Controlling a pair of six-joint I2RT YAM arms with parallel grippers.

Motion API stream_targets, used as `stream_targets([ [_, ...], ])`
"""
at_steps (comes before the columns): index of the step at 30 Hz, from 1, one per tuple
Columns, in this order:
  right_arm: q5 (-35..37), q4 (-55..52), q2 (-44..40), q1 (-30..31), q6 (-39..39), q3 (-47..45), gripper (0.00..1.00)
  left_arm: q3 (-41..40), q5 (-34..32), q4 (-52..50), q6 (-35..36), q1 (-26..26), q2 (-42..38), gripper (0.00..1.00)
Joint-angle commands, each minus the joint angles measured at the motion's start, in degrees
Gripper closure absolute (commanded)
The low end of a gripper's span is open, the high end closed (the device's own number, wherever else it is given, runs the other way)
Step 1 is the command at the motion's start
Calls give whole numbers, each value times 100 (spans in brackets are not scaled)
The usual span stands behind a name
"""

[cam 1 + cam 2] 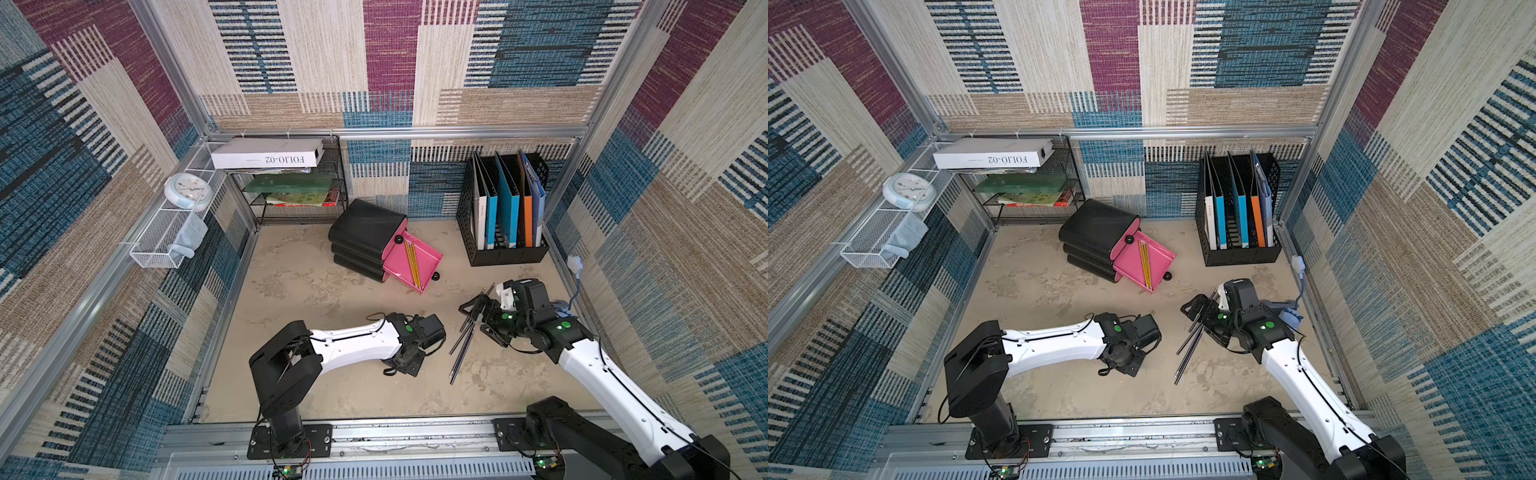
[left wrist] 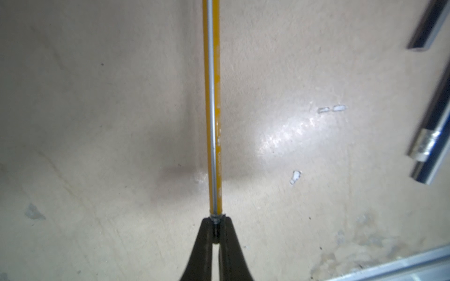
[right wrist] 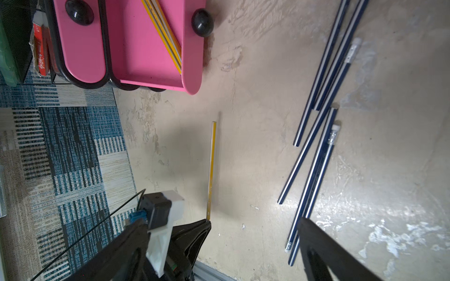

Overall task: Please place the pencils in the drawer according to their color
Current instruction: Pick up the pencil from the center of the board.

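**Left gripper pinches a yellow pencil; right gripper gapes over the navy ones**

Nearest the camera, a metal rail (image 1: 415,432) runs along the front edge of the tabletop (image 1: 498,395) and carries the bases of both arms. From the left base the arm reaches toward the middle. There the left gripper (image 2: 218,220) is closed tight on the capped end of a yellow pencil (image 2: 213,109). The left wrist view shows the metal ferrule pinched between the two fingers. The shaft runs straight out from them, its shadow on the tabletop beside it. In the right wrist view the pencil's free tip points toward the pink drawer (image 1: 432,257). That drawer stands pulled out of a black drawer unit (image 1: 365,232) at the back middle. A few yellow pencils (image 1: 412,266) lie in it, slanted across its floor. Right of the left gripper, several navy pencils (image 1: 462,347) lie loosely fanned on the tabletop, some with white eraser ends. The right gripper (image 1: 478,319) hangs over their far ends, fingers spread wide and holding nothing. Behind it stands a black file rack (image 1: 507,254).
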Motion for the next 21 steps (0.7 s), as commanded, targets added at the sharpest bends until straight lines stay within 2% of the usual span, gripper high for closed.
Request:
stream_targets([
  [1,35,119,58,2,-35,52,1,101,-18,-206,-137,-1,-281,100],
  [11,44,175,243,2,-26,262,1,1039,221,75,-729,124,-429,100],
  [21,63,175,405,2,-34,459,1,1675,284,848,-2011,633,-109,100],
])
